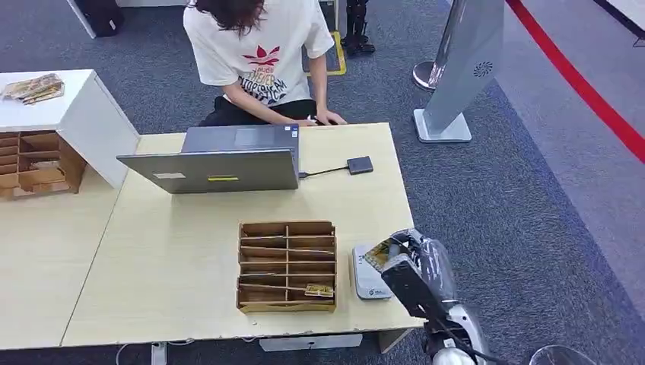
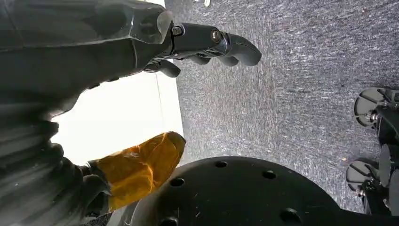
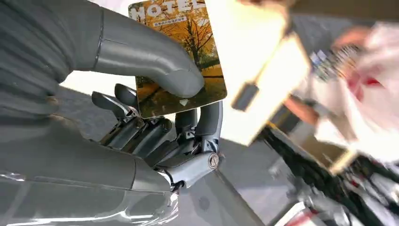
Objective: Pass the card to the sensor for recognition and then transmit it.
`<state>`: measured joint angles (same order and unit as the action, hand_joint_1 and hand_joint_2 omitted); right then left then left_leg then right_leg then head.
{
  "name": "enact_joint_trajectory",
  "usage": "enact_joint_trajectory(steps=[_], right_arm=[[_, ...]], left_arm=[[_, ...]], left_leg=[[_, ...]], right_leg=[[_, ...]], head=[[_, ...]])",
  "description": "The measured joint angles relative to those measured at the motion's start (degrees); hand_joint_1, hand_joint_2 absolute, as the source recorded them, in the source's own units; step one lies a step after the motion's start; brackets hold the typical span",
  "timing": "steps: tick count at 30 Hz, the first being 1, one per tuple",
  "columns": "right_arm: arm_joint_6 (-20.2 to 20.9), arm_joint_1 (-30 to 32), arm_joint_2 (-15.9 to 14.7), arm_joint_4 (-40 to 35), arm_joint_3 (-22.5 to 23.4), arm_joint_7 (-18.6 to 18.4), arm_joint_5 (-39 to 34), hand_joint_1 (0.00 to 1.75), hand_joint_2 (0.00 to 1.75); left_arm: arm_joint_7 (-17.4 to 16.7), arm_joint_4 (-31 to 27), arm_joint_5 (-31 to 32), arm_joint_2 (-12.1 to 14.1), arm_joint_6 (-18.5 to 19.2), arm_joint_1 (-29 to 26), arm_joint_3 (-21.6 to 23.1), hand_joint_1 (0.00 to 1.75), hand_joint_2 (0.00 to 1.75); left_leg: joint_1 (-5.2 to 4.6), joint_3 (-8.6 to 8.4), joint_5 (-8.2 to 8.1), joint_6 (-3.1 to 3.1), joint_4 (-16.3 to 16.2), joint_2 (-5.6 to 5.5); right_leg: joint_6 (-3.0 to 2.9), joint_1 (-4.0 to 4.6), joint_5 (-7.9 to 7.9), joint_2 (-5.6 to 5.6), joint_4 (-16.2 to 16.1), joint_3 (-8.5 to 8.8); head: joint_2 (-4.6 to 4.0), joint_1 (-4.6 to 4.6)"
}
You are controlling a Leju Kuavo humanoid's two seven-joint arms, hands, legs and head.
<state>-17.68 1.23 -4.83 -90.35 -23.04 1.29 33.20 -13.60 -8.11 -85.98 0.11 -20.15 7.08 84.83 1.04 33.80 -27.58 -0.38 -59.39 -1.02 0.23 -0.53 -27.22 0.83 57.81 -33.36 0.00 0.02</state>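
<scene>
My right hand (image 1: 411, 262) holds a card (image 1: 380, 253) just above a white card reader (image 1: 366, 281) near the table's front right corner. In the right wrist view the card (image 3: 202, 42) shows autumn trees and the word HOTEL. It is pinched between the thick thumb (image 3: 155, 61) and the dark fingers (image 3: 141, 127) of my right hand (image 3: 155, 141). My left hand (image 2: 141, 52) hangs over the grey carpet with its fingers apart and nothing in it.
A wooden slotted organiser (image 1: 287, 266) stands left of the reader, one card (image 1: 319, 290) in its lower right slot. Behind it are an open laptop (image 1: 220, 160), a small dark adapter (image 1: 360, 165) on a cable, and a seated person (image 1: 258, 61). The table edge (image 1: 411, 251) runs close by my right hand.
</scene>
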Motion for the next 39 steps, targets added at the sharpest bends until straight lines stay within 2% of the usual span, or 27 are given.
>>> enact_joint_trajectory(steps=[9, 18, 39], right_arm=[[1.7, -4.1, 0.0, 8.5, -1.8, -0.9, 0.4, 1.75, 1.75], [3.1, -7.1, 0.0, 12.1, -2.6, -1.9, 1.1, 1.75, 1.75], [3.2, -8.8, 0.0, 17.8, -2.8, -5.0, 6.3, 1.75, 1.75]], left_arm=[[-0.1, 0.0, 0.7, 0.0, 0.3, 0.0, 0.0, 0.00, 1.75], [-0.1, 0.0, 1.0, 0.2, 0.6, 0.1, 0.1, 0.00, 1.75], [-0.1, 0.0, 0.3, 0.3, 1.1, 0.1, 0.2, 0.00, 1.75]], left_leg=[[-0.01, 0.02, 0.00, 0.00, 0.0, -0.01], [0.00, 0.01, 0.00, 0.00, 0.0, -0.01], [-0.01, 0.01, 0.00, 0.00, 0.0, -0.01]], right_leg=[[0.00, 0.00, 0.00, -0.02, 0.0, 0.00], [0.00, 0.00, 0.00, -0.02, 0.0, 0.00], [0.00, 0.00, 0.00, -0.02, 0.0, 0.00]], head=[[0.00, 0.00], [0.00, 0.00], [0.00, 0.02]])
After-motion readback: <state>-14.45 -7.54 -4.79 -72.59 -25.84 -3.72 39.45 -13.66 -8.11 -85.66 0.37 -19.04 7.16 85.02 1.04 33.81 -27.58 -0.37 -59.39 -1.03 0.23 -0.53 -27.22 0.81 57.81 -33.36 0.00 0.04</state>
